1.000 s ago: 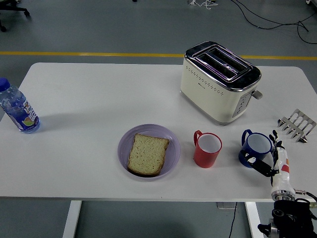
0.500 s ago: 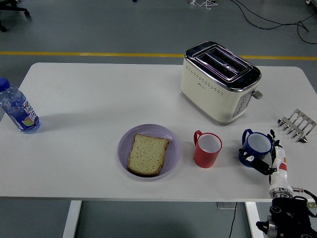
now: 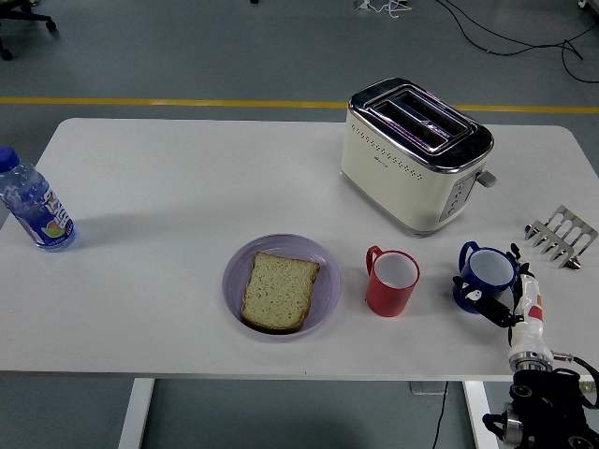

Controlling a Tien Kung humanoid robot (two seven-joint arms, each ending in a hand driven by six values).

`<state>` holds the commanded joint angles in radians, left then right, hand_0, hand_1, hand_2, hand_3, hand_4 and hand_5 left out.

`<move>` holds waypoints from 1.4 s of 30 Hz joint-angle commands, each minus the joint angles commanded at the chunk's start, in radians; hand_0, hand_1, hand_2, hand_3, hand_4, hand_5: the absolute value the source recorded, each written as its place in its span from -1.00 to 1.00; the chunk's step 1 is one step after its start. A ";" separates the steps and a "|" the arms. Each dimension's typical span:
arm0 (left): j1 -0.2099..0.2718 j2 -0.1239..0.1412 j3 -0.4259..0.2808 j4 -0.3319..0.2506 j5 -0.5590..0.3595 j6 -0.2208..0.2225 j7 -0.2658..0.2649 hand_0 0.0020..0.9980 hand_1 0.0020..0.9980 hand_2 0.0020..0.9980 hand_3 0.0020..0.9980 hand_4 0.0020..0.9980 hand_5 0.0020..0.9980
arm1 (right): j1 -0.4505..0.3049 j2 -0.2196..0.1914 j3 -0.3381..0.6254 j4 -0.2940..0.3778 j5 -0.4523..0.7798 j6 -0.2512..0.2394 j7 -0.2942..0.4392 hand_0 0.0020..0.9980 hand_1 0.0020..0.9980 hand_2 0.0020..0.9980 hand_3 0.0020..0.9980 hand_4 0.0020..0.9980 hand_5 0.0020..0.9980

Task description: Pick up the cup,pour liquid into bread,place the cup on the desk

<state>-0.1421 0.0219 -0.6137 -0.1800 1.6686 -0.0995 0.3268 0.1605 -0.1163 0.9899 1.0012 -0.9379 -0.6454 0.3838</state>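
Right hand (image 3: 501, 297) closes its fingers around the blue cup (image 3: 486, 275) on the table (image 3: 168, 187); lifting, pouring onto the bread (image 3: 279, 291) and setting down remain

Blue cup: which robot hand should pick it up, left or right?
The right hand. It is already at the blue cup, fingers curled around its side near the table's right end. No left hand shows in the picture.
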 joint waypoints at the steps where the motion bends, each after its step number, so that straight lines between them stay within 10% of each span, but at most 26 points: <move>1: 0.000 0.000 0.000 0.000 0.000 0.000 0.000 -0.25 -0.27 -0.11 0.24 -0.32 1.00 | 0.000 0.000 -0.001 -0.002 0.001 0.000 -0.004 0.77 0.52 0.74 0.85 0.89 -0.67; 18: 0.001 0.000 0.006 0.000 -0.003 -0.003 -0.001 -0.25 -0.28 -0.11 0.24 -0.32 1.00 | 0.001 -0.001 -0.008 -0.014 0.089 0.000 0.044 0.49 0.30 0.47 0.67 0.79 -0.69; 19: 0.001 0.000 0.006 0.000 -0.003 -0.003 -0.001 -0.25 -0.27 -0.11 0.24 -0.31 1.00 | 0.001 -0.001 -0.008 -0.015 0.090 0.000 0.045 0.14 0.09 0.38 0.58 0.62 -0.80; 31: 0.003 0.000 0.013 0.000 -0.008 -0.004 0.000 -0.25 -0.28 -0.12 0.24 -0.31 1.00 | -0.022 -0.003 0.043 0.020 0.041 0.000 0.077 -0.22 -0.10 0.26 0.45 0.46 -1.00; 42: 0.003 0.003 0.017 0.000 -0.010 -0.001 0.002 -0.25 -0.28 -0.12 0.24 -0.31 1.00 | -0.060 -0.046 0.121 0.128 -0.080 0.000 0.027 -0.23 -0.13 0.19 0.26 0.41 -1.00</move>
<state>-0.1396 0.0252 -0.5967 -0.1800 1.6584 -0.1008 0.3287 0.1003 -0.1618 1.1105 1.1294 -1.0179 -0.6454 0.4108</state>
